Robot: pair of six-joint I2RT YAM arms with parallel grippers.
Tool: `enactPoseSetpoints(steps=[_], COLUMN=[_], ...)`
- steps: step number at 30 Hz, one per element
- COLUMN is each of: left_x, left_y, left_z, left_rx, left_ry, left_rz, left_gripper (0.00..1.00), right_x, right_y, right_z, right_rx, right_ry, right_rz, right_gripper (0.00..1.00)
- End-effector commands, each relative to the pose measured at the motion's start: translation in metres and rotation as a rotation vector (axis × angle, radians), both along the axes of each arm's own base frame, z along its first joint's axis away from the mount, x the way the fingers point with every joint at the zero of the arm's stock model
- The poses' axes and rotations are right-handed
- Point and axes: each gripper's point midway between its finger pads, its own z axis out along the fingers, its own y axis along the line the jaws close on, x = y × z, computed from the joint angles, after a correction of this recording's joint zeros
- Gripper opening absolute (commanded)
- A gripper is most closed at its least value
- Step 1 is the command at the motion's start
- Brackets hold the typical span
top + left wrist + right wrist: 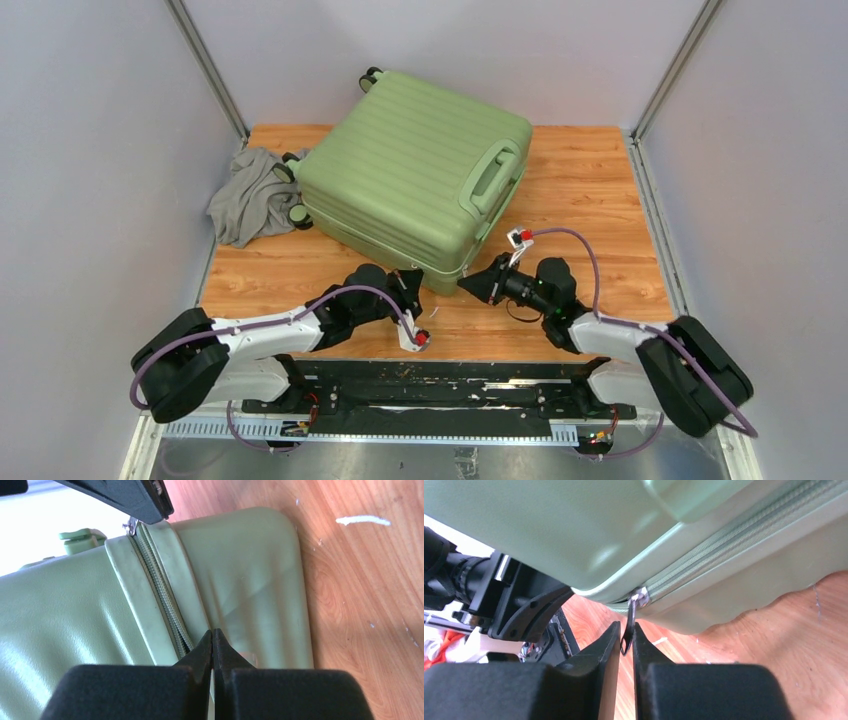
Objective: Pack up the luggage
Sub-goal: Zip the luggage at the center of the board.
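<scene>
Lying closed at mid-rear of the wood-grain worktop (590,200), the luggage (415,170), a ribbed light-green hard shell, presents its rounded near corner to both arms, apparently for zipping. Left end effector (213,632) is fully closed, tips beside the woven zip seam (160,590). Right end effector (625,627) brackets the thin metal zip pull (630,615) with fingers narrowly apart; a firm pinch cannot be confirmed.

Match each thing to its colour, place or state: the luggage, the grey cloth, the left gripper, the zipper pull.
Things:
1. luggage
2. grey cloth
3. left gripper
4. zipper pull

Descriptions:
A. hangs between the right gripper's fingers
B. light green, lid down
C. fingers shut together
D. crumpled at the table's far left

Pairs: 1-B, 2-D, 3-C, 4-A
</scene>
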Motion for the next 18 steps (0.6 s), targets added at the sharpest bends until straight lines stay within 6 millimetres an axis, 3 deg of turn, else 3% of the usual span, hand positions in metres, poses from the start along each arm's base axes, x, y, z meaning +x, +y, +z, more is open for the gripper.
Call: enactPoseSetpoints(steps=[1, 3, 6, 7, 10, 16, 18], left_x=[0.011, 0.009, 0.005, 0.004, 0.005, 0.005, 0.005], left_y=[-0.01, -0.006, -0.002, -0.001, 0.0, 0.002, 0.003], left_z=[0.044, 0.045, 0.046, 0.047, 0.051, 0.058, 0.059], left_rx=[-0.098, -0.101, -0.113, -0.119, -0.132, -0.152, -0.16], left_ry=[-0.11, -0.119, -0.121, -0.121, -0.123, -0.125, -0.123], left_rz=[-0.007, -0.005, -0.006, -0.004, 0.006, 0.021, 0.026], left_gripper=[0.0, 0.0, 0.0, 0.0, 0.0, 0.0, 0.0], right_x=[-0.005, 0.005, 0.009, 0.009, 0.008, 0.007, 0.008], right_y=[-0.022, -0.042, -0.06, -0.062, -0.065, -0.052, -0.047], right_z=[-0.011, -0.016, -0.008, -0.004, 0.0, 0.006, 0.009], right_rx=[-0.108, -0.222, -0.335, -0.35, -0.389, -0.505, -0.56], right_ry=[0.052, 0.036, -0.044, -0.071, -0.115, -0.234, -0.295], right_rz=[-0.047, -0.142, -0.19, -0.187, -0.171, -0.127, -0.133], right_gripper=[0.3, 0.45, 0.61, 0.75, 0.86, 0.88, 0.84])
